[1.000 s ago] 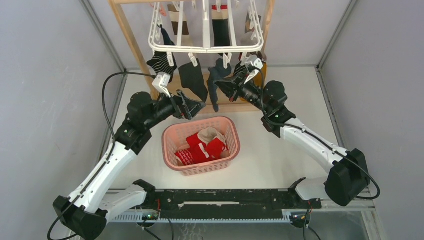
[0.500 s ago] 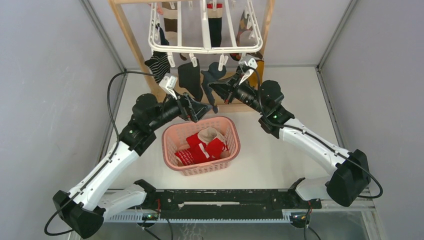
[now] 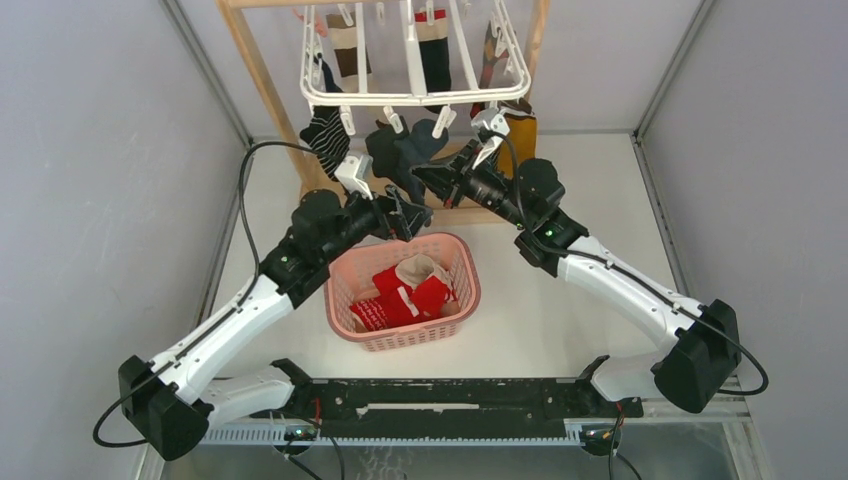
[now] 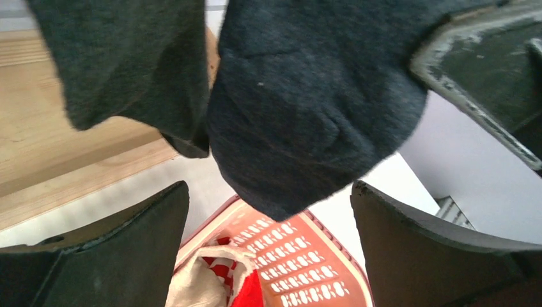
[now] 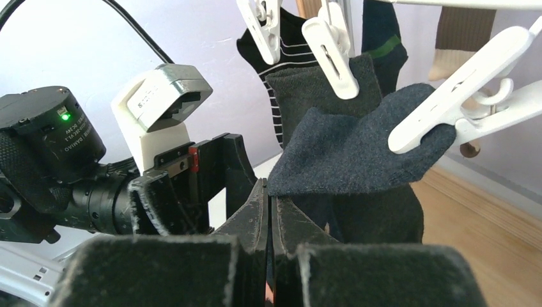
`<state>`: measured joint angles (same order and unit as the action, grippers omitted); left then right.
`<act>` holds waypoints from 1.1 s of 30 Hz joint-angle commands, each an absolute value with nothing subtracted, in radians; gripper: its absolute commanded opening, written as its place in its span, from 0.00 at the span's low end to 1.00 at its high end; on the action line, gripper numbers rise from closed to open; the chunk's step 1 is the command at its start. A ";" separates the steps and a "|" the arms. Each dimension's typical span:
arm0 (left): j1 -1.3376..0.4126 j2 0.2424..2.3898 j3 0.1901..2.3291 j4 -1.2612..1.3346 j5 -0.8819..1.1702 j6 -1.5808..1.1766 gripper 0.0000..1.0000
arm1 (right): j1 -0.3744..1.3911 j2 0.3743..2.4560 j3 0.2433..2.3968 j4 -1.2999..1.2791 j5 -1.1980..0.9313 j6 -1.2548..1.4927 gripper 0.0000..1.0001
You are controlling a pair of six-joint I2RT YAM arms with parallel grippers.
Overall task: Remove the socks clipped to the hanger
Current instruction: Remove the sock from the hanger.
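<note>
The white hanger point(image 3: 415, 97) hangs from the wooden stand with several socks clipped to it. Among them are a striped one point(image 3: 325, 130), a mustard one point(image 3: 520, 130) and two dark grey ones point(image 3: 395, 150). My right gripper point(image 3: 420, 175) point(image 5: 268, 188) is shut, and the middle of one dark grey sock point(image 5: 358, 147) sits in its tips. A white clip point(image 5: 447, 109) holds that sock's upper end. My left gripper point(image 3: 412, 213) point(image 4: 268, 188) is open just below the same sock point(image 4: 307, 109), whose sagging lobe hangs between and above the open fingers.
A pink basket point(image 3: 335, 290) sits below the grippers with red patterned socks point(image 3: 400, 295) in it. The wooden stand point(image 3: 262, 90) has a slanted leg on the left and a base board behind the basket. Grey walls close in both sides.
The hanger has hardly moved. My left arm has moved right and forward, bringing its open gripper under the dark socks. The right gripper has shifted slightly left, still shut.
</note>
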<state>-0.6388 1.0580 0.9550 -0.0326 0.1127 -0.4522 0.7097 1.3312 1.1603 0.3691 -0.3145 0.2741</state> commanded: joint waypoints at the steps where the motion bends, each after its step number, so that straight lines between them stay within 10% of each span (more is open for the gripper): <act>1: -0.652 1.061 0.906 0.073 0.005 -0.451 1.00 | 0.722 1.289 1.205 0.371 -0.301 0.270 0.00; 10: -0.670 1.051 0.852 0.170 -0.106 -0.488 0.96 | 0.732 1.280 1.204 0.347 -0.298 0.267 0.00; 18: -0.670 1.058 0.863 0.163 -0.094 -0.493 0.48 | 0.736 1.272 1.204 0.334 -0.304 0.267 0.00; 33: -0.670 1.029 0.895 0.073 -0.085 -0.471 0.00 | 0.735 1.284 1.195 0.332 -0.307 0.264 0.00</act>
